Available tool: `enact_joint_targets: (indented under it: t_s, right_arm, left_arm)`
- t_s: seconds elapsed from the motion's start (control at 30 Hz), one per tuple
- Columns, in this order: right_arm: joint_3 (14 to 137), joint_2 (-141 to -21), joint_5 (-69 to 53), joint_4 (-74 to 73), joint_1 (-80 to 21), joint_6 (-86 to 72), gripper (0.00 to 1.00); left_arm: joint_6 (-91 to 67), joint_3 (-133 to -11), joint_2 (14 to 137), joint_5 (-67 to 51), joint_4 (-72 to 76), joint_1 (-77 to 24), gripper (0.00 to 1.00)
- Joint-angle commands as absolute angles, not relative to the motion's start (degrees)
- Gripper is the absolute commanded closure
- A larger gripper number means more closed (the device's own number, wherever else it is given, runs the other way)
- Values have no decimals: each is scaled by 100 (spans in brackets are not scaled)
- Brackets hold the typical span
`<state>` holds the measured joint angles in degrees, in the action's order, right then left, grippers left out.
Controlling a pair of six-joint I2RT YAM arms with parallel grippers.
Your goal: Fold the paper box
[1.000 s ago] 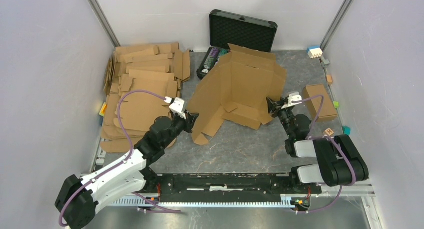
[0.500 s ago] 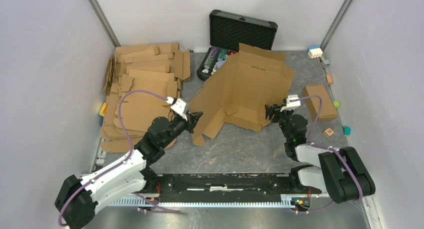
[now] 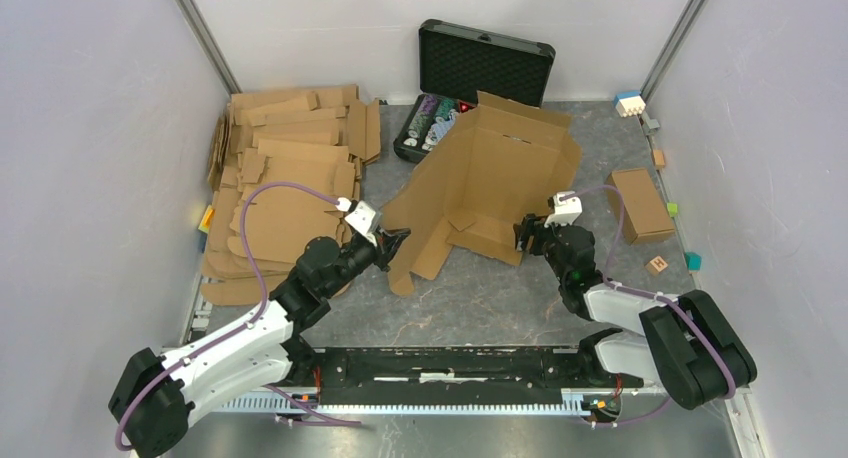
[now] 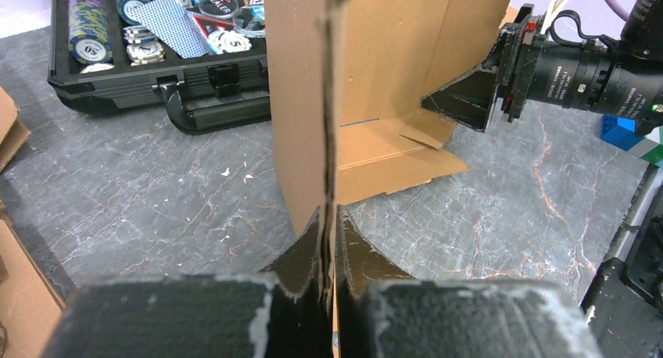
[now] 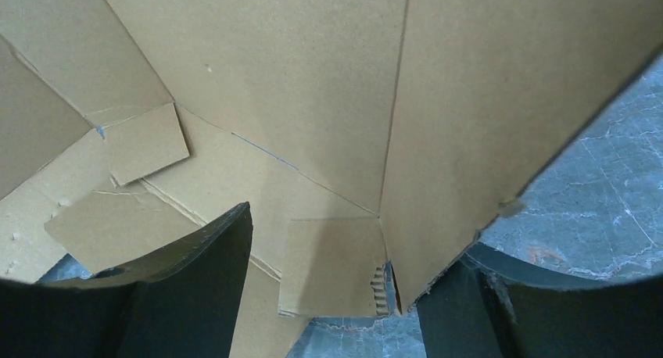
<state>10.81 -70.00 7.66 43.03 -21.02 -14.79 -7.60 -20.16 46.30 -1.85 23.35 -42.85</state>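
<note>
The paper box point(image 3: 490, 173) is a large brown corrugated sheet, half raised in the middle of the table, its back panel leaning up in front of the black case. My left gripper point(image 3: 393, 242) is shut on the edge of its left flap; in the left wrist view the cardboard edge point(image 4: 328, 139) runs straight up from between the closed fingertips point(image 4: 330, 221). My right gripper point(image 3: 522, 236) stands open at the box's front right corner. In the right wrist view a small flap point(image 5: 332, 268) and the side panel point(image 5: 469, 123) lie between the spread fingers point(image 5: 211, 288), untouched.
An open black case point(image 3: 485, 58) with poker chips stands behind the box. A pile of flat cardboard sheets point(image 3: 285, 168) fills the left side. A smaller brown box point(image 3: 640, 203), a wooden block point(image 3: 657, 265) and coloured blocks point(image 3: 630, 103) lie along the right.
My right gripper has opened wider and moved down to the box's front right corner. The left gripper has closed tight on the flap. The box's raised panel has shifted right and stands more upright.
</note>
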Motion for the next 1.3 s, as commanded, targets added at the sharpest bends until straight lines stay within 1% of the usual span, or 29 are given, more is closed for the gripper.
enact_joint_targets:
  t_s: [0.0,0.17,0.2,0.3,0.37,0.47,0.6,0.73,0.87,1.03,1.13,1.27]
  right_arm:
    - [1104,-6887,848,4309,-2175,-1446,25]
    - [1185,-6994,563,4409,-2329,-1252,28]
    - [1174,-6992,453,4444,-2373,-1169,26]
    - [1252,-7010,326,4390,-2503,-860,14]
    - [1394,-7102,194,4247,-2543,-733,12]
    - [1408,-7165,287,4242,-2600,-745,10]
    - [1438,-7162,765,4104,-2601,-1106,12]
    - [1567,-7079,1563,3725,-2601,-1602,12]
    - [1494,-6860,2004,3639,-2600,-1783,18]
    - [1394,-6514,2210,3513,-2606,-1741,26]
    - [1406,-6377,2460,3244,-2610,-1767,27]
    - [1311,-6200,2744,3142,-2610,-1782,23]
  left_arm:
    - [-607,-1960,4625,-323,2591,-4333,92]
    - [-591,-2013,4754,-408,2590,-4346,93]
    - [-582,-2013,4756,-413,2593,-4351,92]
    - [-563,-2021,4812,-413,2608,-4352,92]
    - [-562,-2029,4872,-458,2642,-4358,92]
    - [-571,-2056,4941,-531,2647,-4359,92]
    - [-579,-2057,4939,-518,2658,-4364,92]
    - [-580,-2048,4922,-414,2640,-4368,92]
    - [-563,-2063,4969,-402,2630,-4366,92]
    - [-541,-2074,4984,-387,2613,-4377,92]
    - [-536,-2079,4987,-379,2610,-4385,92]
    - [-519,-2083,4982,-378,2597,-4386,92]
